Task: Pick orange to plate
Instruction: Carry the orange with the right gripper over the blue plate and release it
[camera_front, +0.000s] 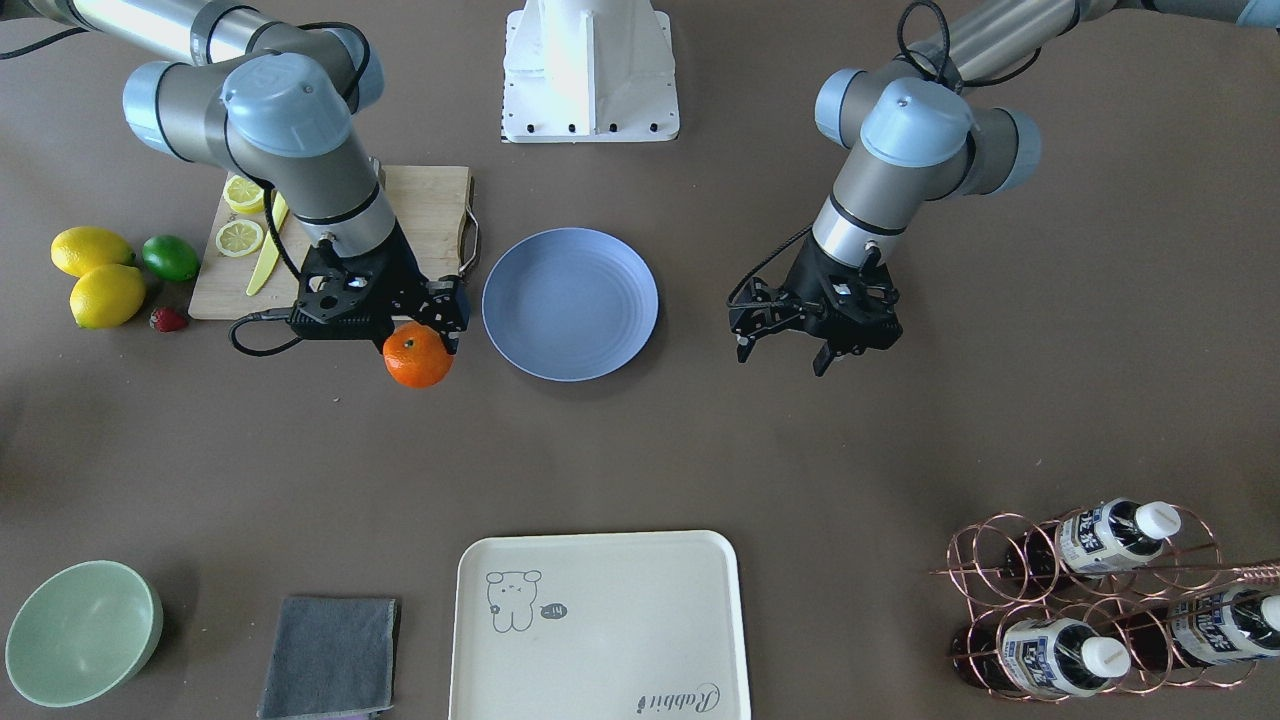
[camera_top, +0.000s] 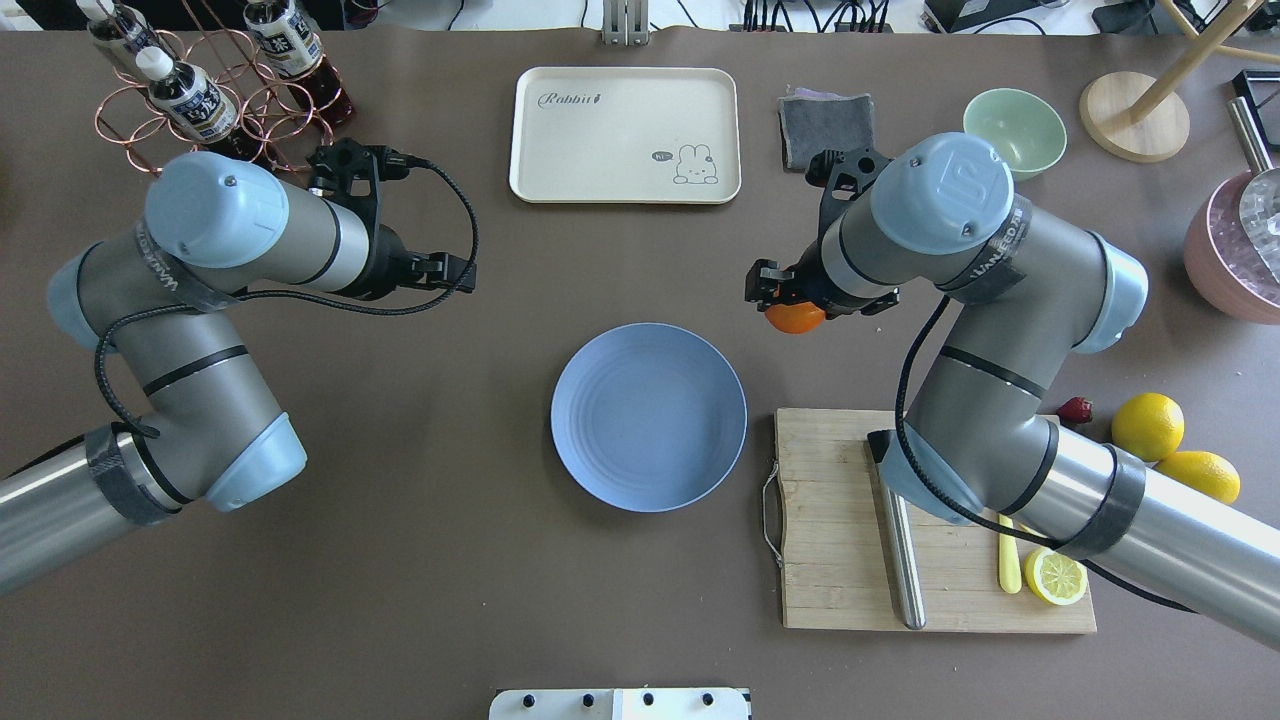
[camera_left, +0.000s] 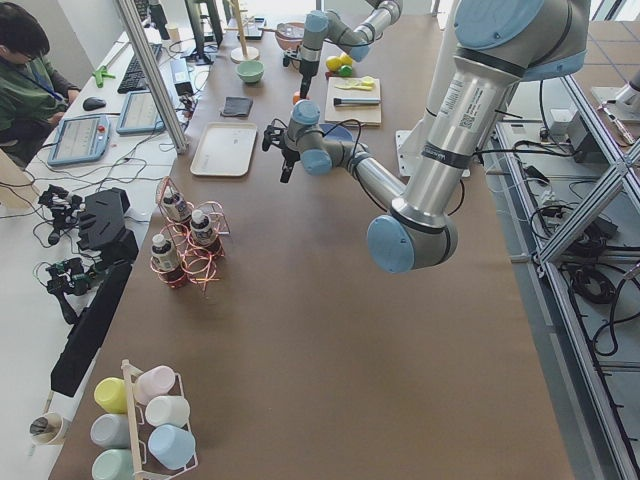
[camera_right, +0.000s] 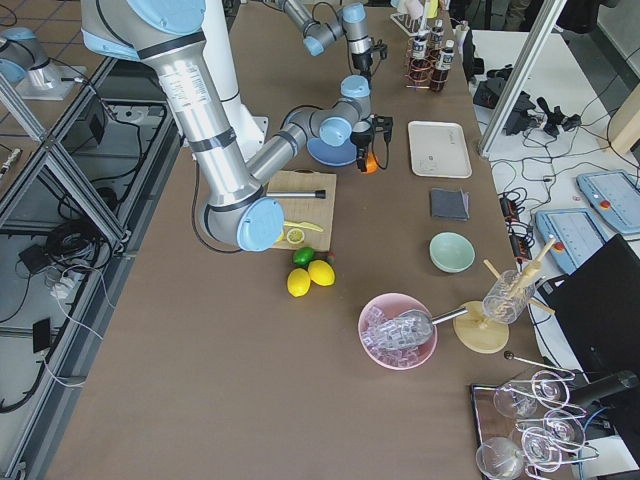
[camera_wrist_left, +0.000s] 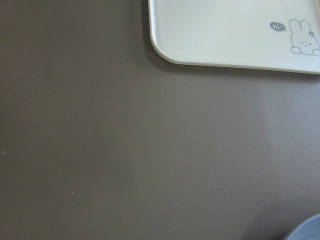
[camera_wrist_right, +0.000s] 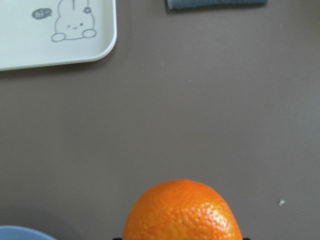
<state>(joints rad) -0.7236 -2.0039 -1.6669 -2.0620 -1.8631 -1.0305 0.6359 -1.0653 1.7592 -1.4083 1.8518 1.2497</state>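
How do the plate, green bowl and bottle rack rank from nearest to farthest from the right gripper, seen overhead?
1. plate, just inward of the right gripper holding the orange.
2. green bowl, far edge, robot's right.
3. bottle rack, far left corner.

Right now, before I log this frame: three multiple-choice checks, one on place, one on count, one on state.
1. Where is the small round bright-orange fruit?
A) in the right gripper, beside the round periwinkle-blue plate
B) on that plate
C) on the wooden board

2. How many whole yellow lemons lie by the green lime?
A) one
B) two
C) four

3. The left gripper is:
A) shut on a lemon
B) shut on the cloth
C) open, empty

Answers: 1 A, it is gripped just off the plate's rim. 2 B, two lie together. 3 C, jaws apart, nothing between.
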